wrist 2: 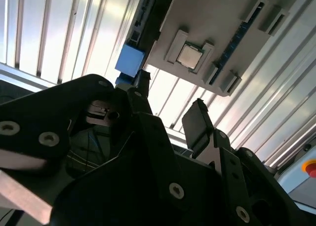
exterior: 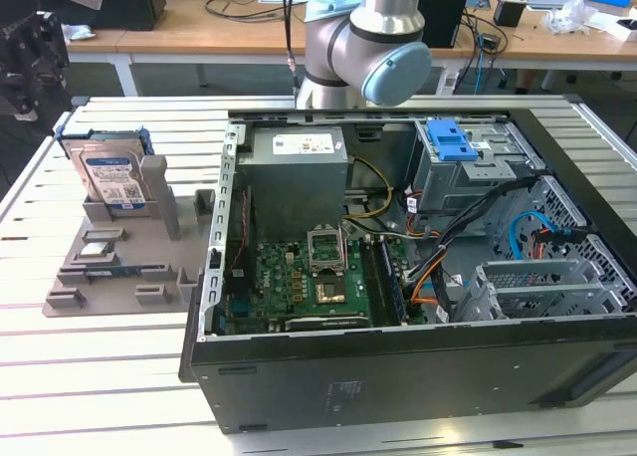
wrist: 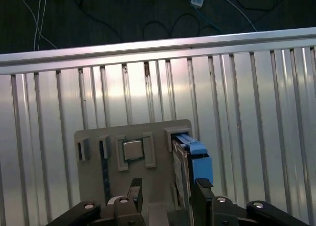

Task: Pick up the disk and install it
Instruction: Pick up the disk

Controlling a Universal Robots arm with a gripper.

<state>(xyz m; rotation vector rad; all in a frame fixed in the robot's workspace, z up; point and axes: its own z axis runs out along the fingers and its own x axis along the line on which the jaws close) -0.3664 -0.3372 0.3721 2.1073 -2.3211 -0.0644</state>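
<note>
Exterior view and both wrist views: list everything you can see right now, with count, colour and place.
disk: one, silver-grey in a blue frame, upright in the fixture, exterior view's left
fixture: one, grey, on the table beside the case
processor chip: one, silver, seated in the fixture
computer case: one, black, open, centre
power supply: one, grey, inside the case
drive cage: one, grey with blue handle, inside the case
table: one, slatted metal
gripper: one, black, open, empty, over the fixture near the disk
</note>
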